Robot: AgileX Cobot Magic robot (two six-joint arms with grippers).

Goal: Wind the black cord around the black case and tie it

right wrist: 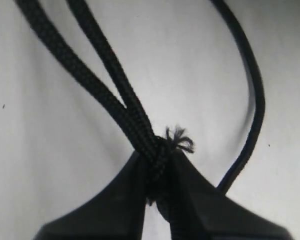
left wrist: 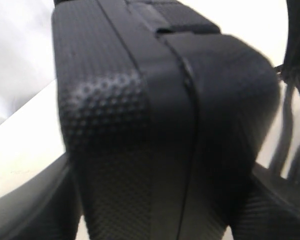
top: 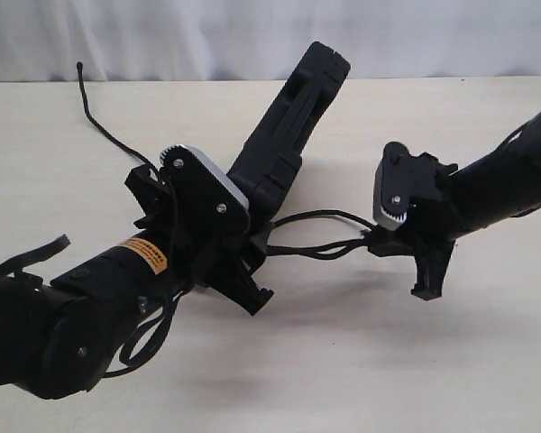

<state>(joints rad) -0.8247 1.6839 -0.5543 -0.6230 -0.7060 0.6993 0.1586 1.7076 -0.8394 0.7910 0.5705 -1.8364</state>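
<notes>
L gripper [top: 251, 230] comes in from near-left. Its fingers [left wrist: 285, 210] sit either side of the near end of the black case [top: 288, 126] and are pressed on it, so the case is clamped between them. Case is above mid-surface, slanting from the L gripper up toward far-right, moulded handle cut-out at the far end. In the L wrist view the case [left wrist: 115, 125] fills nearly everything: dimpled texture, a seam running down the middle, a corner close to the lens. The case's underside is raised off the surface.

R gripper [top: 371, 242] reaches in from the right and sits right of the case, apart from it. Its fingers [right wrist: 115, 200] are together, pinched on the black cord [top: 320, 216] at the frayed knot [right wrist: 177, 140]. Two braided strands leave the pinch side by side, and a third, thinner-looking strand curves round beside them.

In the exterior view the cord spans the gap between the R gripper and the case's near end: one strand arcs on the far side, the others sag slightly nearer. Where the strands meet the case is hidden by the L gripper. Another length of cord runs from behind the L gripper out toward far-left, and its tip shows above the surface's far edge, against the curtain.
</notes>
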